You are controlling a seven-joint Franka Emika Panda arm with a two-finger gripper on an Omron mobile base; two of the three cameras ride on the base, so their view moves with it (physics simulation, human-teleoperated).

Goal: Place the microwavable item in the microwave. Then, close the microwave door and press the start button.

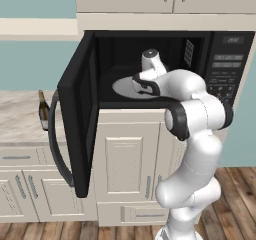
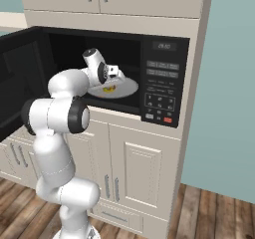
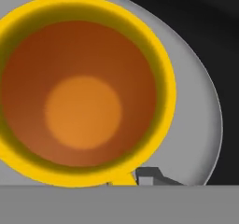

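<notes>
The yellow-orange mug point(image 3: 84, 97) is seated upright on the grey turntable point(image 3: 200, 125) inside the microwave point(image 1: 225, 49), so placement appears done. Whether the gripper point(image 2: 110, 78) just above it is released cannot be told. The microwave door point(image 1: 80, 114) is left wide open, the start button unpressed; the arm reaching through the opening must be withdrawn first, while a wine bottle point(image 1: 43, 111) stands well apart on the counter point(image 1: 20, 119).

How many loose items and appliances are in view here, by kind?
Mugs: 1, the yellow mug on the turntable
Wine bottles: 1, the wine bottle on the counter
Microwaves: 1, the microwave, its door open
Total: 3
</notes>
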